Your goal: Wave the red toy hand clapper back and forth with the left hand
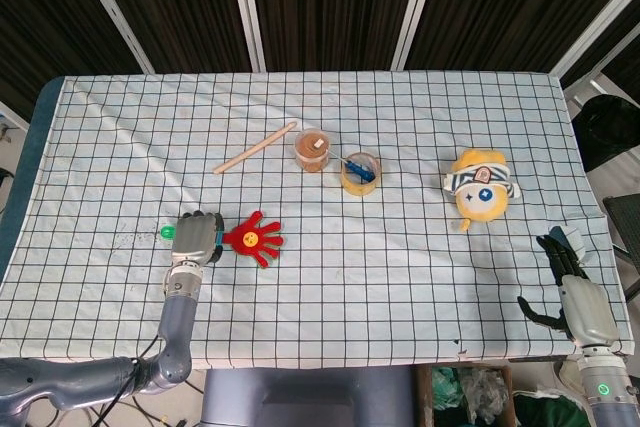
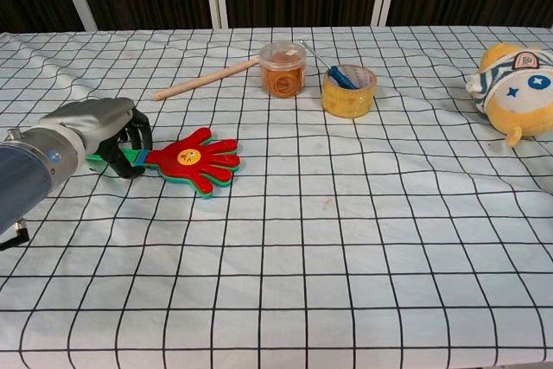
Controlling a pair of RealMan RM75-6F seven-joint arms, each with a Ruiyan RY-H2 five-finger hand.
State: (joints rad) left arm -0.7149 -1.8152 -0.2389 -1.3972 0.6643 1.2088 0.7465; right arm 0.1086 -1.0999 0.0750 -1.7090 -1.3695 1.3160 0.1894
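The red toy hand clapper (image 1: 253,238) (image 2: 193,160) lies on the checked cloth at the front left, its red palm with a yellow face pointing right. Its green handle (image 2: 96,161) runs left under my left hand (image 1: 196,236) (image 2: 102,130), whose fingers curl around it and hold it. The handle's green tip (image 1: 166,233) pokes out to the left of the hand. My right hand (image 1: 576,293) hangs off the table's front right corner with its fingers apart and nothing in it. Only the head view shows it.
A wooden stick (image 1: 255,147) (image 2: 205,79), a clear jar of brown stuff (image 1: 312,149) (image 2: 282,68) and a yellow tape roll with a blue pen (image 1: 359,173) (image 2: 348,90) lie at mid-table. A yellow plush toy (image 1: 480,187) (image 2: 518,88) sits on the right.
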